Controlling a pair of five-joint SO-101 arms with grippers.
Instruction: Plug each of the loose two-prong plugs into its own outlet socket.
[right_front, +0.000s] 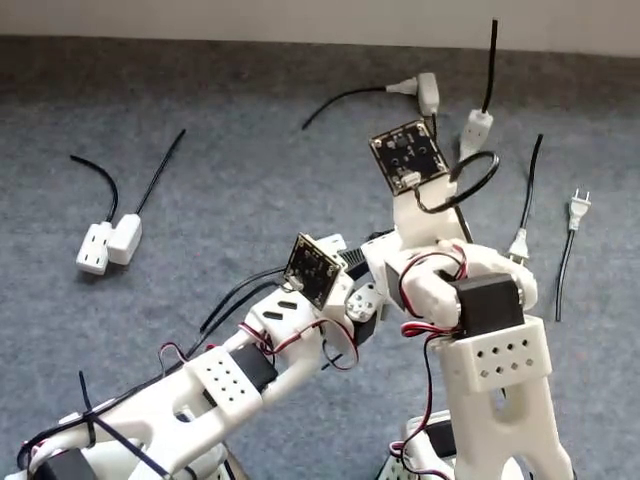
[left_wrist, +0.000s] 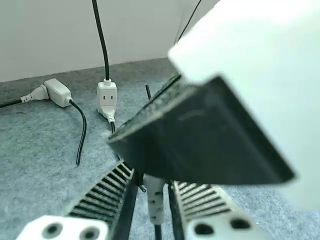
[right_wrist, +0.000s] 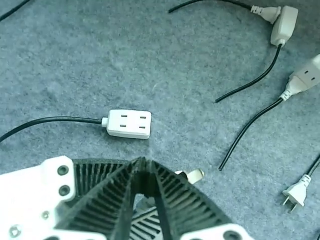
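From above, the left pair look like empty sockets and plugs look seated in the far pair (right_front: 425, 92), while an outer loose plug (right_front: 578, 205), an inner loose plug (right_front: 519, 245) and another empty socket (right_front: 477, 127) wait. My left claw (left_wrist: 152, 187) is pinched on a white plug (left_wrist: 155, 205). My right claw (right_wrist: 142, 164) is closed tip to tip near a double socket (right_wrist: 129, 123), its hold unclear; no writing is readable.

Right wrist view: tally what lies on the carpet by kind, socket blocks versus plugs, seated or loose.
Socket blocks: 3
Seated plugs, each butted into a socket block: 2
Loose plug, prongs bare: 1
Total: 6
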